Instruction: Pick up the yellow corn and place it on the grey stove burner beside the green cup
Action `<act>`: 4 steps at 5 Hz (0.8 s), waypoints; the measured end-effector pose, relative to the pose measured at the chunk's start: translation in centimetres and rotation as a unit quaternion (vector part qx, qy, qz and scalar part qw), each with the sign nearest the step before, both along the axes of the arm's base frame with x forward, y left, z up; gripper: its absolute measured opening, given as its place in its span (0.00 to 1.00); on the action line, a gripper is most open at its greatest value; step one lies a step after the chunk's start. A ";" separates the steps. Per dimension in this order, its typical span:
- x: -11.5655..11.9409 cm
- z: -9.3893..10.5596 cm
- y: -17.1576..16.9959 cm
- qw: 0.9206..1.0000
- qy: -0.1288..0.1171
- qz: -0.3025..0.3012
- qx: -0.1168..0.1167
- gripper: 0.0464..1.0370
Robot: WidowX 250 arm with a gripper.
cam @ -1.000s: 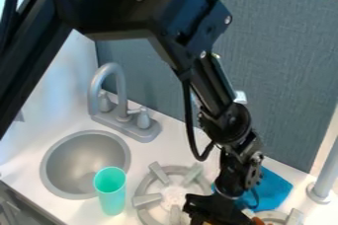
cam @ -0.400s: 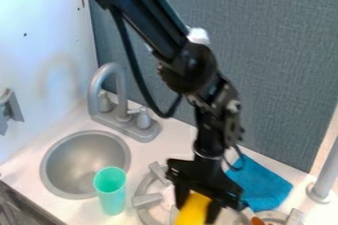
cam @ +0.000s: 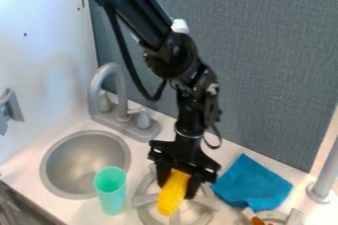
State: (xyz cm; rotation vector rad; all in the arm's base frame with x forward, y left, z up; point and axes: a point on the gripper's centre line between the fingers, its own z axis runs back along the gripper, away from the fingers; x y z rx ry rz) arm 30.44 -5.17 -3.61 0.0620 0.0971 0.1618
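The gripper (cam: pixel 176 189), pointing down over the burner (cam: pixel 144 199), has its fingers parted by the width of the yellow corn (cam: pixel 171 202); they stand on its two sides and appear to hold it by the far end, the near end showing free below them; whether that end touches the burner cannot be told. The cup (cam: pixel 111 194), pale green and upright, stands to the left, between burner and sink (cam: pixel 89 161); the faucet (cam: pixel 121 95) rises at the sink's far side; the cloth (cam: pixel 254 184), blue and flat, lies to the right, beside the burner; a second burner (cam: pixel 274 215) lies near right, with an orange piece (cam: pixel 257 221) at its left, partly cut off.

Handling, as judged: the corn looks like a light toy, probably firm plastic, unlikely to break; its ridged surface should give fair friction, though its rounded sides may let it roll or pivot between the fingers; a grasp across the narrow width, close to the middle of its length, would balance it better than one at an end.
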 end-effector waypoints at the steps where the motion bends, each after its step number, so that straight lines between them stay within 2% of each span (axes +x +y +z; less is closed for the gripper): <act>1: 1.3 -1.4 1.4 1.000 0.016 0.025 0.010 0.65; 2: 2.1 -2.6 1.6 0.998 0.037 0.037 0.018 0.65; 4: 2.2 -4.8 1.5 0.996 0.076 0.046 0.028 0.65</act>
